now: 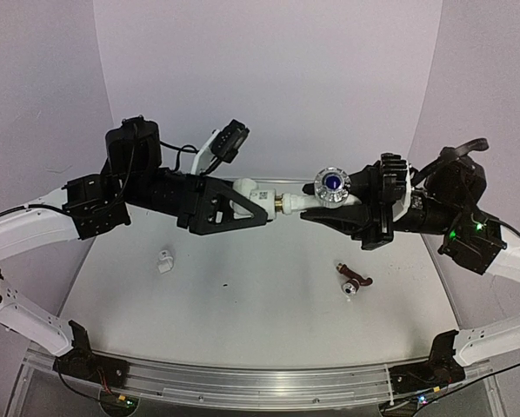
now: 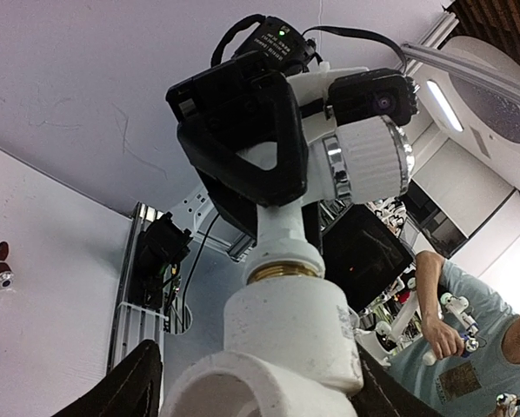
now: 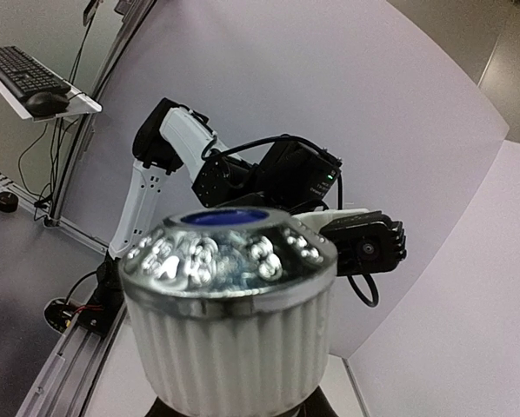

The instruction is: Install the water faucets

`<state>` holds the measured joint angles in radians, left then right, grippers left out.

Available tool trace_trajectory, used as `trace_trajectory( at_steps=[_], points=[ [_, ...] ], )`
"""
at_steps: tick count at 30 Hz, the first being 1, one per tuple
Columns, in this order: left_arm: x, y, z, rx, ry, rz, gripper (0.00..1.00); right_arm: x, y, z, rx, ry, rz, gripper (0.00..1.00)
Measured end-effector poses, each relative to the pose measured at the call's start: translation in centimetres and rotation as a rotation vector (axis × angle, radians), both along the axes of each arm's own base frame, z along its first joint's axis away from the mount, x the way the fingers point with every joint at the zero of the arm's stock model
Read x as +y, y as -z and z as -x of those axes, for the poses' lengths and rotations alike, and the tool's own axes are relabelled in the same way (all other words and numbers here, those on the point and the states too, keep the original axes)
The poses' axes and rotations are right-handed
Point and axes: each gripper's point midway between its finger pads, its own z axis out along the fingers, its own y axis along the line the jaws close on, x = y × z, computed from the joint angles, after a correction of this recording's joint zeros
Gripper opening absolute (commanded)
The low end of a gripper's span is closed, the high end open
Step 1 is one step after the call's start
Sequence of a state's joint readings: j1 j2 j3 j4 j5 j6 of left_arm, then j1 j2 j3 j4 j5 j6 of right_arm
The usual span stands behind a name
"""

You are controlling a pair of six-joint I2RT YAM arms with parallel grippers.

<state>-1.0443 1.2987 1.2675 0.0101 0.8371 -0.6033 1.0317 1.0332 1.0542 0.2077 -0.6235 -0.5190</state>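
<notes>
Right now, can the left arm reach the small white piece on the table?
Probably not yet: the path to the white piece looks free, but the left tool holds the elbow fitting.

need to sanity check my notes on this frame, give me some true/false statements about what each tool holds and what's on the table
1. The right tool holds a faucet whose knob has a blue centre. True.
2. The left tool is empty. False: it grips a white pipe fitting.
3. The faucet's brass thread meets the fitting's mouth in mid-air between the arms. True.
4. Both held parts rest on the table. False: they are held above it.
5. Nothing lies on the table. False: a small white piece and a brown-and-silver piece lie there.
</notes>
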Motion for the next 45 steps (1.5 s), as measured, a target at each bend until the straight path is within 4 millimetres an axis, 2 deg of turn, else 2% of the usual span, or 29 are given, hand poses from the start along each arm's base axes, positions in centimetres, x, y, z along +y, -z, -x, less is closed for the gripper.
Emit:
trace_trajectory(
  at_steps=[6,11,15,18,22,28,29,30,32,38,42,44,45],
  points=[
    [0.1,-0.5,0.1,0.011,0.006,0.027,0.73,0.0,0.1,0.4,-0.048,-0.018,0.005,0.0],
    [0.2,-0.7,0.2,0.031,0.018,0.033,0.68,0.0,0.4,0.7,-0.075,-0.031,0.015,0.0],
    [0.4,-1.2,0.4,0.046,0.034,0.046,0.57,0.0,0.7,1.1,-0.123,-0.046,0.027,0.0],
    [0.4,-1.4,0.5,0.058,0.046,0.052,0.42,0.0,0.9,1.3,-0.149,-0.053,0.033,0.0],
    [0.4,-1.6,0.8,0.071,0.079,0.06,0.31,-0.1,1.1,1.5,-0.186,-0.06,0.04,0.0],
    [0.3,-1.6,0.9,0.091,0.097,0.06,0.22,-0.2,1.1,1.6,-0.218,-0.06,0.042,0.0],
    [0.3,-1.6,0.9,0.092,0.097,0.059,0.19,-0.2,1.2,1.6,-0.213,-0.06,0.042,0.0],
    [0.3,-1.6,0.8,0.091,0.096,0.059,0.12,-0.2,1.2,1.6,-0.206,-0.058,0.043,0.0],
    [0.3,-1.6,0.8,0.09,0.095,0.059,0.07,-0.2,1.2,1.4,-0.174,-0.054,0.044,0.0],
    [0.6,-1.7,0.7,0.079,0.074,0.058,0.0,0.0,1.2,1.3,-0.055,-0.056,0.051,0.0],
    [0.8,-1.8,0.8,0.077,0.065,0.056,0.0,0.2,1.4,1.3,0.013,-0.057,0.055,0.0],
    [0.9,-1.8,0.8,0.079,0.063,0.054,0.02,0.3,1.5,1.2,0.047,-0.059,0.059,0.0],
    [0.9,-1.8,0.8,0.081,0.061,0.05,0.08,0.4,1.5,1.2,0.06,-0.061,0.061,0.0]
  ],
)
